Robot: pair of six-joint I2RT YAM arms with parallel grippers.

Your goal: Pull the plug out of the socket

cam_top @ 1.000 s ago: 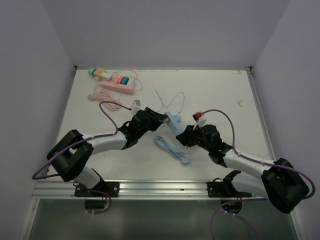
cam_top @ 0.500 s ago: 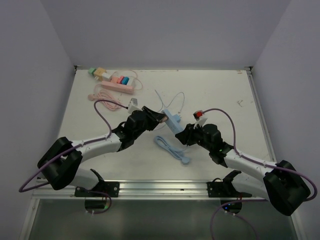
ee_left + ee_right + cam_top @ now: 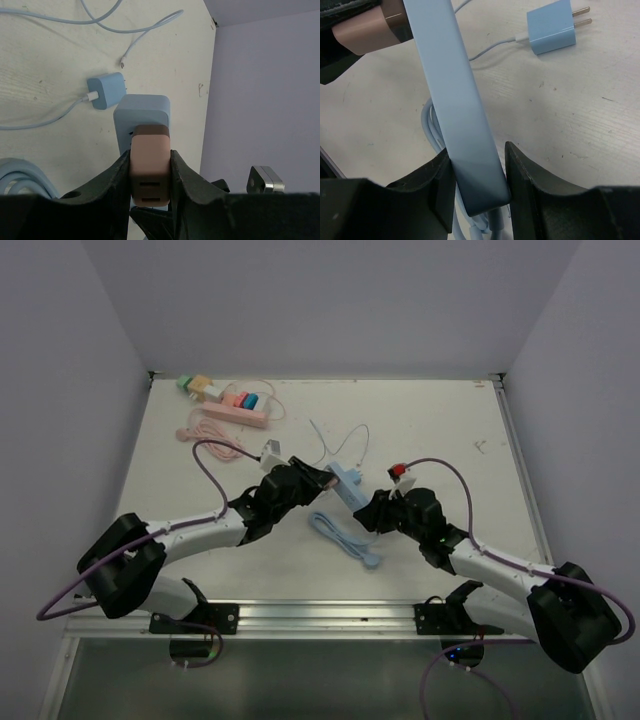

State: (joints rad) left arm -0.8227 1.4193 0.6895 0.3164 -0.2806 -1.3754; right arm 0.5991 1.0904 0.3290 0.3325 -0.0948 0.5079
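A light blue socket strip [image 3: 347, 484] is held off the table in the middle. My right gripper [image 3: 366, 508] is shut on its near end; the right wrist view shows the strip [image 3: 455, 100] between my gripper's [image 3: 477, 155] jaws. My left gripper [image 3: 316, 478] is shut on a pinkish-tan plug [image 3: 150, 167] that still sits against the strip's face [image 3: 142, 112]. The plug also shows in the right wrist view [image 3: 367, 31], pressed to the strip's side.
A blue charger [image 3: 106, 91] with its thin cable lies on the table past the strip. The strip's blue cord [image 3: 345, 537] is coiled below it. A pink strip with coloured plugs [image 3: 236, 410] and a pink cord [image 3: 205, 435] lie at the back left.
The left arm's elbow has dropped toward the near left. Both grippers and the strip shifted only slightly. The plug stays seated in the strip.
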